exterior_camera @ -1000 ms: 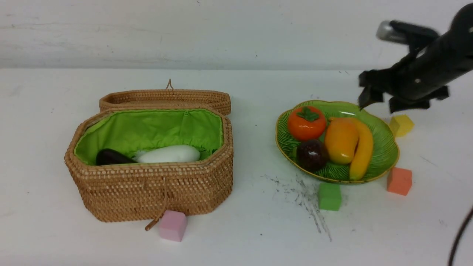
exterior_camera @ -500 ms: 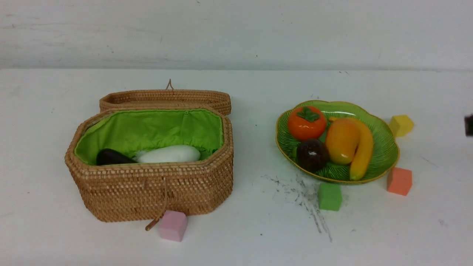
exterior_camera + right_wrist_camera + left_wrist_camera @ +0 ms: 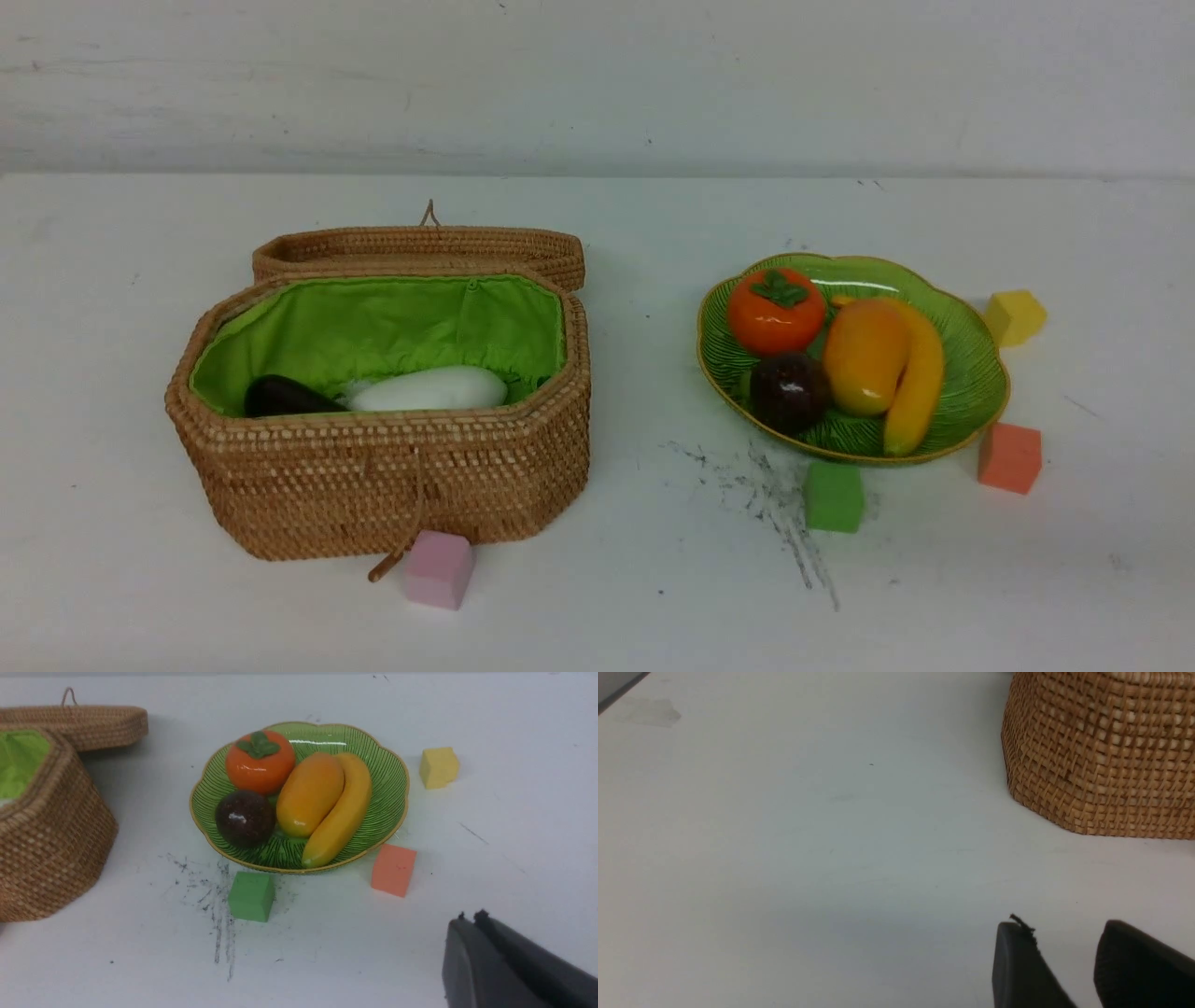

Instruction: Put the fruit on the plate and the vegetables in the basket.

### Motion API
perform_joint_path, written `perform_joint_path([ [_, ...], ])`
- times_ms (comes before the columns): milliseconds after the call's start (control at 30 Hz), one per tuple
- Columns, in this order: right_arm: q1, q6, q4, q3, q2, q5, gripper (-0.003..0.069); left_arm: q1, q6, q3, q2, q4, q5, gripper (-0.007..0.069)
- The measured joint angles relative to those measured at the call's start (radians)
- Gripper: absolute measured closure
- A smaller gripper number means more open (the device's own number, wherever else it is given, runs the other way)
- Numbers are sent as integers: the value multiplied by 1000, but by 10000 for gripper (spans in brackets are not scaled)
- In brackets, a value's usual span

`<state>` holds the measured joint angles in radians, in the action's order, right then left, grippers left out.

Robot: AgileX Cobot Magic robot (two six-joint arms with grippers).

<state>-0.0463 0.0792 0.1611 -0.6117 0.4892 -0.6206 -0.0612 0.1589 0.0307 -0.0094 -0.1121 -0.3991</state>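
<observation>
**A:** What's just changed on your side?

**B:** My right gripper (image 3: 469, 921) has come off the plate (image 3: 976, 373) and left the front view altogether; its jaws are now pressed together on nothing, high over the worktop's near right part. My left gripper (image 3: 1064, 942) sits just above the worktop beside the basket (image 3: 1101, 751), jaws a little apart, holding nothing.

**A:** And the task?

**B:** I'd judge it nearly or wholly done. Persimmon (image 3: 775, 310), mangosteen (image 3: 789, 392), mango (image 3: 864, 357) and banana (image 3: 920, 378) all lie on the plate. In the basket I see the eggplant (image 3: 280, 397) and radish (image 3: 429, 388); the carrot I can't see, perhaps hidden behind the wicker wall.

**A:** Anything in the way?

**B:** Only cubes: green (image 3: 833, 497) and orange (image 3: 1008, 457) just beside the plate's near rim, yellow (image 3: 1015, 316) at its far right, pink (image 3: 439, 569) touching the basket's front. The lid (image 3: 420, 250) lies open behind.
</observation>
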Motion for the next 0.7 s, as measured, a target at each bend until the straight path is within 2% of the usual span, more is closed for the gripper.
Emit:
perform_joint_path([
  [200, 0, -94, 1, 6, -15, -27, 667, 0, 0, 0, 0, 0, 0, 386],
  [567, 0, -104, -4, 6, -15, -25, 664, 0, 0, 0, 0, 0, 0, 386],
  [700, 4, -105, -86, 8, -21, 7, 662, 0, 0, 0, 0, 0, 0, 386],
])
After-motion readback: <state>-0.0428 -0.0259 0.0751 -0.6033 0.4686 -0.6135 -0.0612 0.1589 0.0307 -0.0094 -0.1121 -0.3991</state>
